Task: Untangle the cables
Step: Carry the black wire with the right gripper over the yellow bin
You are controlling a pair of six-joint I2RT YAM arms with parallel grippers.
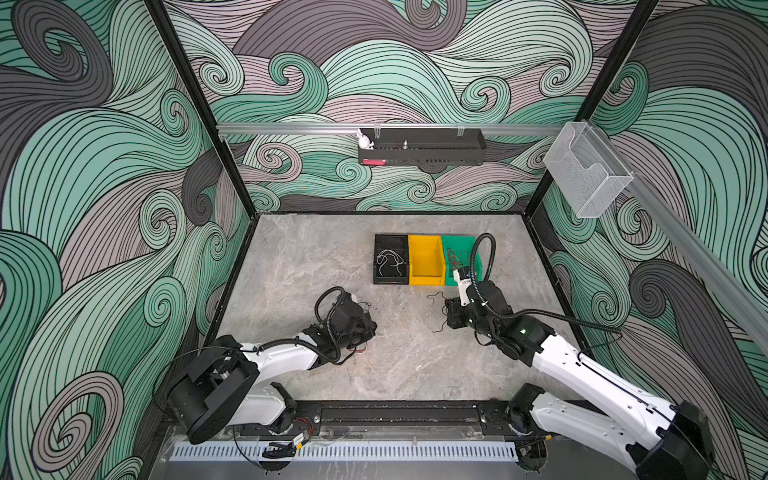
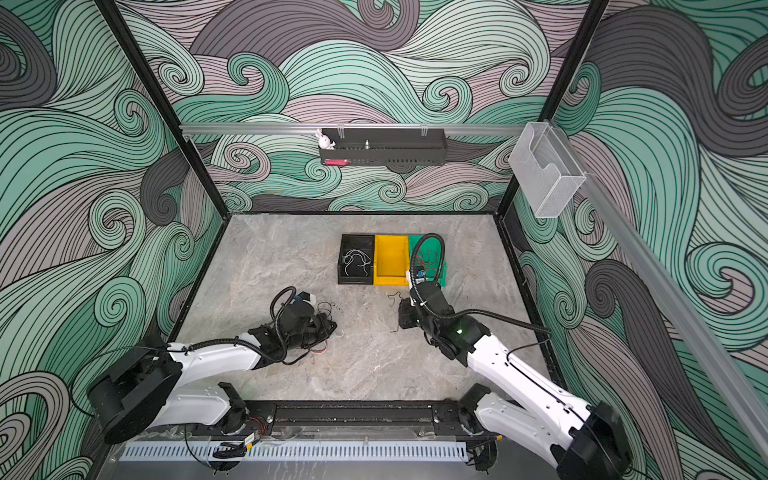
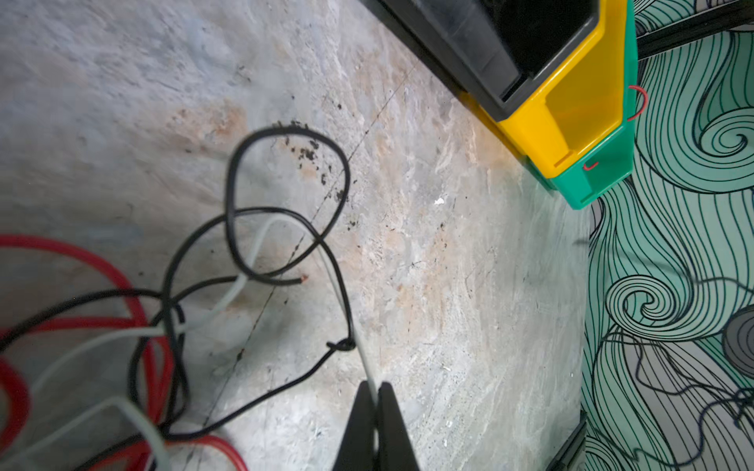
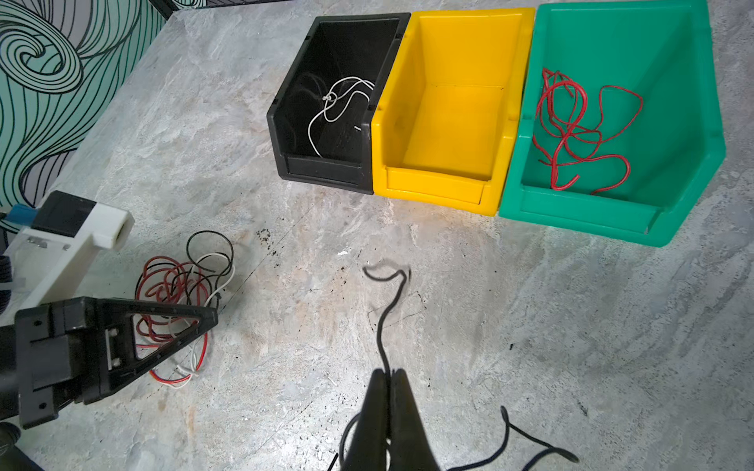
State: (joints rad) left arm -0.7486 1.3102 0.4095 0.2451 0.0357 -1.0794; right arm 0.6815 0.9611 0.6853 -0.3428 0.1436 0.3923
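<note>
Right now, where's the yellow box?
In both top views the yellow box sits at the back, slightly right, between the black box and the green box.

1. Table top: stone-look slab, grey, matt, slightly rough, dark specks.
2. Black bin, yellow bin, green bin: moulded plastic, smooth, mild sheen.
3. Cables: smooth plastic-looking insulation; red glossy, black and white duller.
4. Left gripper, right gripper: matt black plastic.
5. Arm shells: white plastic, smooth, semi-gloss.
6. Wall basket: fine metal mesh.
7. Rail: brushed metal.
</note>
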